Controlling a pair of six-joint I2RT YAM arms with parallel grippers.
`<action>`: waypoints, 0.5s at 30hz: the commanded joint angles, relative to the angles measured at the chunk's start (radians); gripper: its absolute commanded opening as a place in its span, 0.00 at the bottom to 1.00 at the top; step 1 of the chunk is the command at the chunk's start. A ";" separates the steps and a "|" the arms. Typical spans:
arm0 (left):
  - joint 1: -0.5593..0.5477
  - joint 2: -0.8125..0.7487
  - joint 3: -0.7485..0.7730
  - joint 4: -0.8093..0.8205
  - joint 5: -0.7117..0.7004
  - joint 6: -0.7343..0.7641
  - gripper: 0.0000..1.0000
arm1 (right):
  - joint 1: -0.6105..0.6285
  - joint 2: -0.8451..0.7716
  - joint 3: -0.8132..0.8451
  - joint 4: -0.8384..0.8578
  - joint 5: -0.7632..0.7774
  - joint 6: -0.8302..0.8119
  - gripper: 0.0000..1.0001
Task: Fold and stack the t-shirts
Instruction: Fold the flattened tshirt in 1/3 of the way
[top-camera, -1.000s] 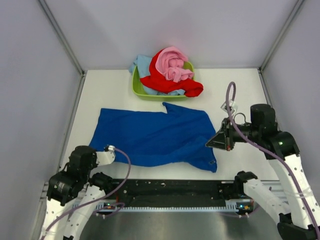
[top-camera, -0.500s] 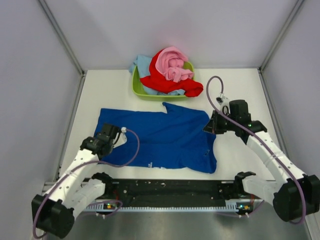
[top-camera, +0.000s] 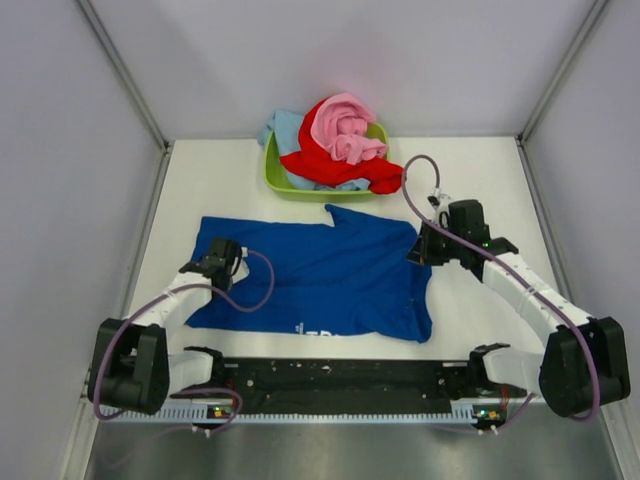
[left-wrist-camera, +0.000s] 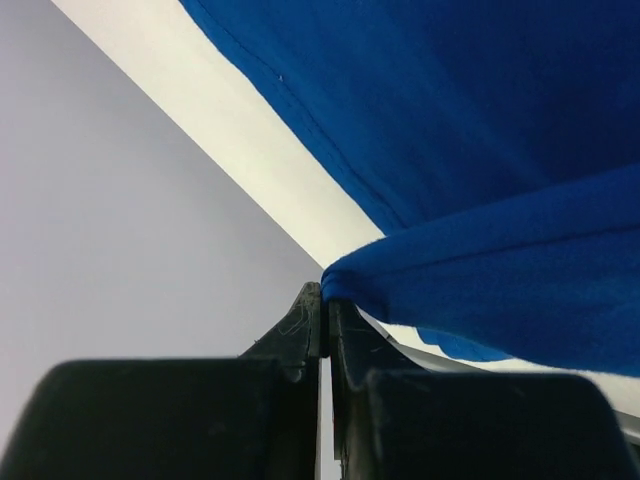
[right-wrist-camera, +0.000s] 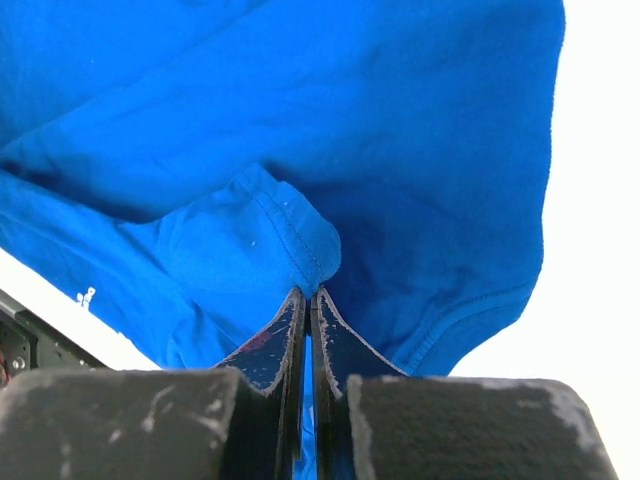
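Cloth is pinched tight in our left jaws: the left edge of the royal blue t-shirt (top-camera: 330, 275), which lies spread on the desk (top-camera: 480, 190). Beyond it we see the red t-shirt (top-camera: 335, 165), pink t-shirt (top-camera: 345, 130) and light blue t-shirt (top-camera: 280, 128) heaped in the green tub (top-camera: 272, 178). Our right jaws clamp the blue one's right edge.

I can't read the tiny white print (top-camera: 316, 328) on the blue shirt (top-camera: 330, 270). The light blue shirt (top-camera: 283, 128) lies mostly buried under the red shirt (top-camera: 335, 168) and pink shirt (top-camera: 345, 130) in the tub (top-camera: 272, 178).
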 joint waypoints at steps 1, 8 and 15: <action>0.020 0.023 -0.013 0.056 -0.010 -0.007 0.06 | -0.006 0.001 -0.002 0.063 -0.122 -0.040 0.00; 0.018 -0.030 0.253 -0.189 0.289 -0.105 0.71 | 0.138 0.072 -0.028 -0.029 -0.436 -0.055 0.00; -0.126 0.022 0.488 -0.318 0.539 -0.172 0.67 | 0.204 0.109 -0.110 -0.149 -0.520 0.092 0.00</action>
